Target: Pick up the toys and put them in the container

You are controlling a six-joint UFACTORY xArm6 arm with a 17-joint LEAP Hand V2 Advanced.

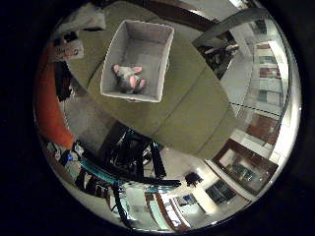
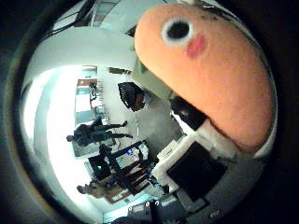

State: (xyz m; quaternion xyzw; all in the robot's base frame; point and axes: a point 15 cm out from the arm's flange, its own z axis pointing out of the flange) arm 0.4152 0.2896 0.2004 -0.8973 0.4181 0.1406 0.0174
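Note:
An orange plush toy point(image 2: 210, 75) with a round black-and-white eye and a pink cheek fills much of the right thumb side palm view, close against the palm. White and black things show beside and under it in the view. The right little finger side palm view looks down from well above on a white rectangular container point(image 1: 160, 54). The container stands on a table with an olive-green cloth point(image 1: 197, 108). A pale pink and white plush toy point(image 1: 129, 79) lies inside it.
A white box point(image 1: 87, 20) and small dark items point(image 1: 67, 44) lie at one end of the table, beyond the container. A large orange shape point(image 1: 54, 110) stands beside the table. Dark furniture and racks point(image 1: 133, 152) stand on the floor past the table's edge.

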